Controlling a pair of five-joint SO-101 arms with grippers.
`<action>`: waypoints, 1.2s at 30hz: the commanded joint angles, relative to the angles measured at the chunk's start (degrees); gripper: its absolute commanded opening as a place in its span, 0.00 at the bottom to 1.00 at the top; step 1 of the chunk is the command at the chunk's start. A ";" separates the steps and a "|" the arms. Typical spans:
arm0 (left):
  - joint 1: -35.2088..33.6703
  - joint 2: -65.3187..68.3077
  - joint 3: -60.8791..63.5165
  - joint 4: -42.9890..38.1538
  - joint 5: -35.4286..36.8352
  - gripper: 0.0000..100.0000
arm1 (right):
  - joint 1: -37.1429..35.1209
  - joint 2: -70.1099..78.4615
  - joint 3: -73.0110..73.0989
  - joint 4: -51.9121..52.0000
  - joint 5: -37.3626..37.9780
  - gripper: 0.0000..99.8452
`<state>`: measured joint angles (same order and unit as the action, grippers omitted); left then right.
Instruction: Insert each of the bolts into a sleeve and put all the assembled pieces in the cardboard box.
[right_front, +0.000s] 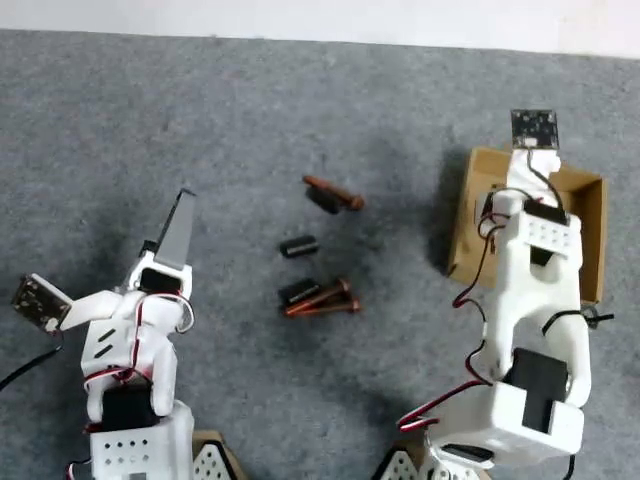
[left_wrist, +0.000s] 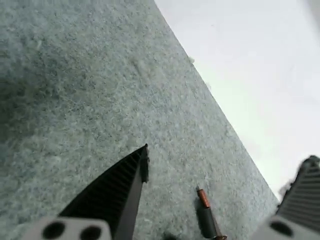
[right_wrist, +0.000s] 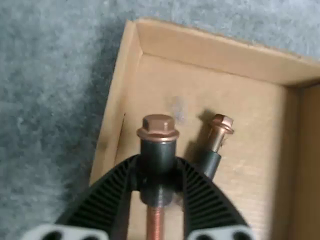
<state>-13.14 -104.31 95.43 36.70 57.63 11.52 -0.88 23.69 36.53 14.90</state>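
Grey felt bench (right_front: 250, 110) | right claw (right_wrist: 157, 172) clamped on assembled piece (right_wrist: 158, 150), head-first over cardboard box (right_wrist: 210, 47) interior at frame right, axis in line with claw | left claw (left_wrist: 227, 156) wide open, empty, lower left | loose bolts (right_front: 325, 300) centre

My ribbed plastic fingers (right_wrist: 206, 200) clamp a matt black sleeve (right_wrist: 157, 156) and glossy coppery metal bolt (right_wrist: 158, 128), above the rough cardboard box (right_wrist: 210, 50).

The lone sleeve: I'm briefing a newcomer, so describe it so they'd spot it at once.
In the middle of the grey mat, dark sleeves and copper bolts lie in a short column beside the cardboard box. The lone sleeve is the middle piece: the only one with no bolt touching it.
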 joint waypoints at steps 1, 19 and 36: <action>-0.22 -1.01 0.40 -3.34 -0.35 0.41 | 0.48 -0.92 -3.74 0.13 -3.60 0.24; -0.22 -1.01 1.71 -5.71 -0.35 0.41 | -31.60 -20.62 -0.04 19.65 -3.52 0.20; 1.19 -1.01 1.71 -5.71 -0.44 0.41 | -50.68 -14.02 8.66 8.92 6.68 0.20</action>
<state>-12.97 -104.31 96.04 32.31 57.63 -38.42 -18.46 33.36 46.99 19.21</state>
